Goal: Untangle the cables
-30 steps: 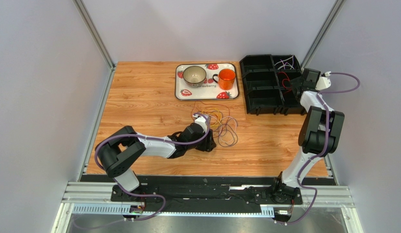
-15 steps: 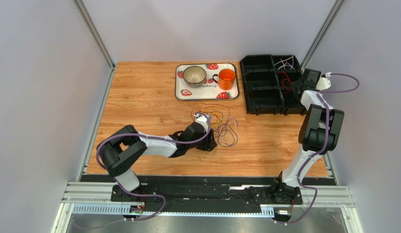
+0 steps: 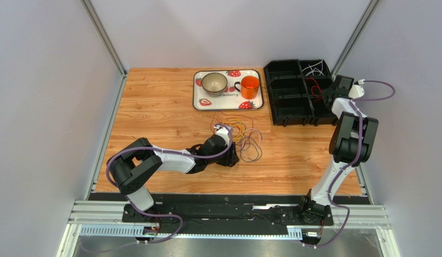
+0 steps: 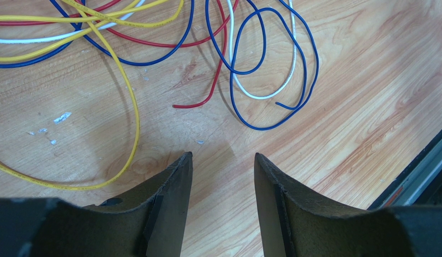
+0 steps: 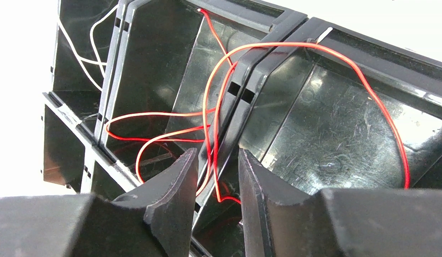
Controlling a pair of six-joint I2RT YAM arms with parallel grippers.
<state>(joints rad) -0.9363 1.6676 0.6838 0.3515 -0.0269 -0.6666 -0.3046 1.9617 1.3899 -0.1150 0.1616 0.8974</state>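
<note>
Plainly, the cables (image 3: 244, 138) lie as a loose heap of thin, smooth, plastic-coated strands on the grained wooden table (image 3: 153, 107), near its middle and just nearer than the strawberry-printed tray (image 3: 199, 101). The heap is a scatter of round loops with no single long axis. In the left wrist view a yellow cable (image 4: 136, 115) sweeps in one wide curve down toward the lower left. A blue cable (image 4: 306, 80) forms a wide, rounded loop ahead of the fingers. A white cable (image 4: 271, 96) nests inside it, and a red cable (image 4: 209, 91) ends in a cut tip pointing left. The left gripper (image 4: 223, 156) hovers just short of these, its matte black wedge-shaped fingers spread and holding nothing. At the far right, the right gripper (image 5: 217, 152) stands over the glossy black organiser bin (image 5: 244, 80). Its fingers are parted with a thin red wire (image 5: 362, 69) passing loosely between them, unpinched. That wire drapes across a divider wall and arcs through the right-hand compartment.
</note>
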